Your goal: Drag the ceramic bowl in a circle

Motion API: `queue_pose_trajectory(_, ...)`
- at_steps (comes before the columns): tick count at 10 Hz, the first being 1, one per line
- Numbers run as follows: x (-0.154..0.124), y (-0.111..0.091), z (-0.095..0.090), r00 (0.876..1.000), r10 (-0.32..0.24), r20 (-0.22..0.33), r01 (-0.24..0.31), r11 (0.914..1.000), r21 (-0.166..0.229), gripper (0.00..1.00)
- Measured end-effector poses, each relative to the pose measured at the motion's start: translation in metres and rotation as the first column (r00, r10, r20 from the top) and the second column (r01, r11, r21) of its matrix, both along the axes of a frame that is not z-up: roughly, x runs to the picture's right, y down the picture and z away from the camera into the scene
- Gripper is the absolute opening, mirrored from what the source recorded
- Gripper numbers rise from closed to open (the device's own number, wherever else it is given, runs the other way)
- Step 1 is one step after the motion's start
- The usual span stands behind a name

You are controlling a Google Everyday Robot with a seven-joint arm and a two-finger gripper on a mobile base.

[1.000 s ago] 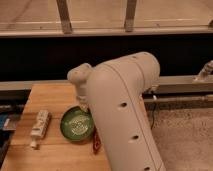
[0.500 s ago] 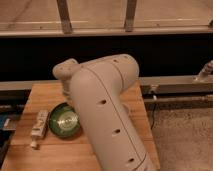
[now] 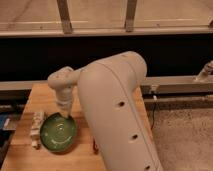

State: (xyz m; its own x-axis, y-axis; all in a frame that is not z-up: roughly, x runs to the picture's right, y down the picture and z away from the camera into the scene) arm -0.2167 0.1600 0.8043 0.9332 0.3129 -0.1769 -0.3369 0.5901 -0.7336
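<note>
Ceramic bowl (image 3: 58, 132), wide, shallow, round and glossy green with a darker rim, is held tilted just above the pale wooden tabletop (image 3: 30, 155) directly beneath the pincer. The gripper (image 3: 64, 114) comes down from the white wrist and meets the bowl at its far rim, the edge nearest the dark wall behind. Its fingers are drawn together, and they appear to pinch that rim, though the exact contact is hard to make out. Holding the bowl at its edge rather than its middle makes sense for a drag: a rim grip lets the arm steer the bowl along a curved path while the base hangs clear of the wood. To the left of the pincer, just beside the bowl, lies a small whitish object (image 3: 36, 126), close enough that a wide circle could knock it. The robot's bulky cream-coloured arm (image 3: 117, 107) fills the space to the right of the pincer and hides that side of the table.
</note>
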Motion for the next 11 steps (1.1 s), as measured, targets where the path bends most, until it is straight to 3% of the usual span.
queue_pose_trajectory(2,0.027,0.027,-0.021,0.999,0.029,-0.034,-0.030,0.9994,-0.018,0.00)
queue_pose_trajectory(5,0.066,0.030,-0.023,0.990,0.080,-0.114,-0.083,0.9964,-0.020,0.00)
queue_pose_trajectory(7,0.089,0.013,-0.009,0.982,0.101,-0.161,-0.105,0.9942,-0.020,0.00)
queue_pose_trajectory(9,0.115,-0.020,0.021,0.973,0.120,-0.199,-0.126,0.9918,-0.018,0.00)
queue_pose_trajectory(11,0.121,-0.046,0.046,0.971,0.117,-0.208,-0.124,0.9921,-0.021,0.00)
